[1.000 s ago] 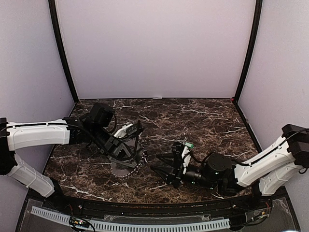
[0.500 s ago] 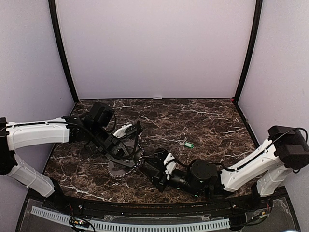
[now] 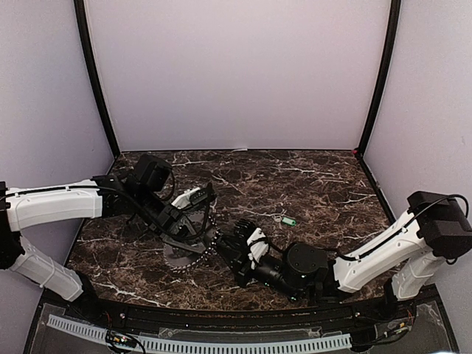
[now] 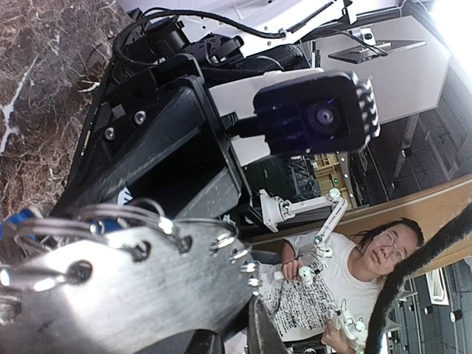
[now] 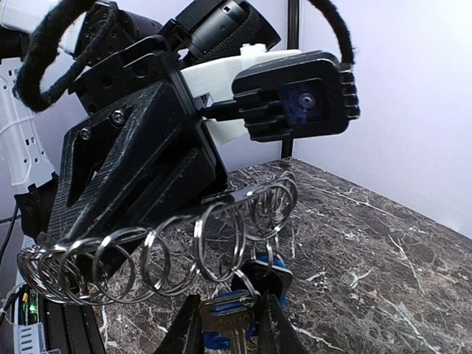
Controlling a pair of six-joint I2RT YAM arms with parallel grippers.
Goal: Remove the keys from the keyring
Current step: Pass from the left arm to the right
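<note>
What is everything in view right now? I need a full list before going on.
keyring: one, grey, toothed, clamped in the left pincer.
split rings: several, silver, threaded along the keyring's rim.
blue keys: at least two, hanging from the split rings.
green key: one, loose on the table, apart from the keyring.
table: one, dark marble.
left pincer: shut on the keyring.
right pincer: fingers flanking a blue key; grip unclear.

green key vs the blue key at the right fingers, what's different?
The green key lies loose on the table, off the keyring; the blue key hangs from it. Nothing holds the green key; the blue key sits between the right fingers. Heads: one green, one blue. Both are small keys.
</note>
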